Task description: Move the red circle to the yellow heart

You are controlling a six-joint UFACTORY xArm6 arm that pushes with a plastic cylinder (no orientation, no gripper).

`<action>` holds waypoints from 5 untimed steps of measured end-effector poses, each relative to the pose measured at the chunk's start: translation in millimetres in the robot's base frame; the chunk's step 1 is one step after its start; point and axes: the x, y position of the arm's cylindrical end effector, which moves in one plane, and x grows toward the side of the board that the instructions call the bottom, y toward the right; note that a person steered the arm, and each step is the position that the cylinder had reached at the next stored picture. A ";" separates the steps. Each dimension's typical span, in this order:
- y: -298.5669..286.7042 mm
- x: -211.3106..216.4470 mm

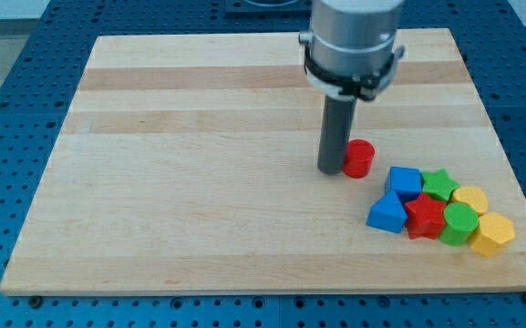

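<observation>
On the wooden board [199,182], right of centre: my tip [332,170] touches the red circle [359,158] on its left side. No claw on this rig, just the rod, nothing held. Yellow heart [470,198] sits in the cluster at lower right, beside green star [439,184], well apart from the red circle
</observation>
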 end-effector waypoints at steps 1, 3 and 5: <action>0.0 18.2; -18.8 -32.7; 31.4 -10.3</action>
